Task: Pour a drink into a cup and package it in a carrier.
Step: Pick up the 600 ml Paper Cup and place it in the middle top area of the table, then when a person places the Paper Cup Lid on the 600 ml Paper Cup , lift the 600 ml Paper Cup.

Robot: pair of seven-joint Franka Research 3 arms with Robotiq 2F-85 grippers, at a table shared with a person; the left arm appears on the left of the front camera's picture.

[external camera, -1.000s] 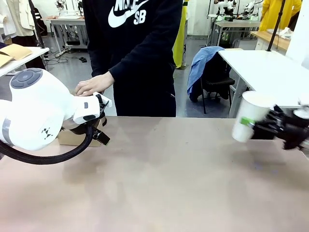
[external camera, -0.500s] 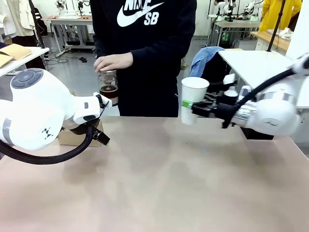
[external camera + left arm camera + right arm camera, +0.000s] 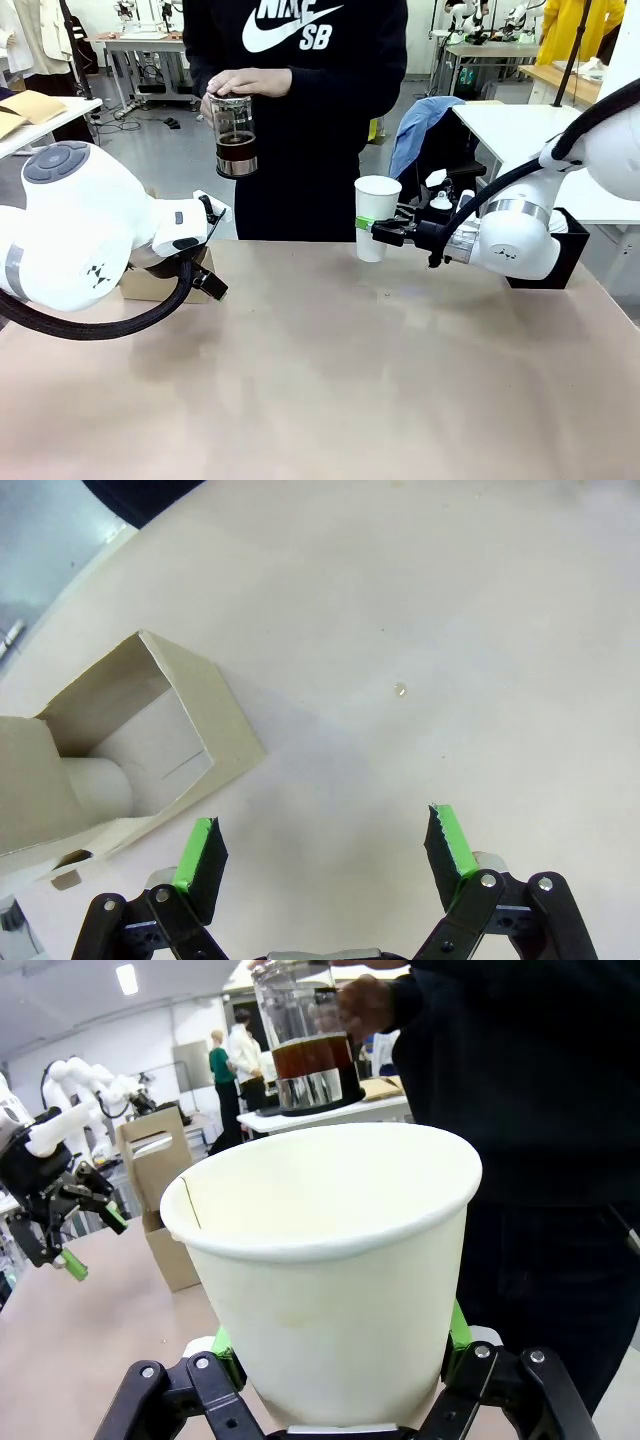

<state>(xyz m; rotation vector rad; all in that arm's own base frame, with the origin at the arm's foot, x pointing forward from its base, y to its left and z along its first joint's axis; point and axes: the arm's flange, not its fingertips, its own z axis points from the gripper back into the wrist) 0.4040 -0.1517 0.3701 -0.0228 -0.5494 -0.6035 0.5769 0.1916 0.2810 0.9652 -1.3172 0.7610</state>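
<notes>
Noted cup clamped upright in right jaws, left jaws apart and empty. Judged best: rim level, no sway, mouth brought under person's pitcher for pouring.

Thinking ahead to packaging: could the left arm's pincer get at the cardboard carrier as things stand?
Probably yes: the open left pincer hangs beside the cardboard carrier, with bare table between and nothing blocking.
</notes>
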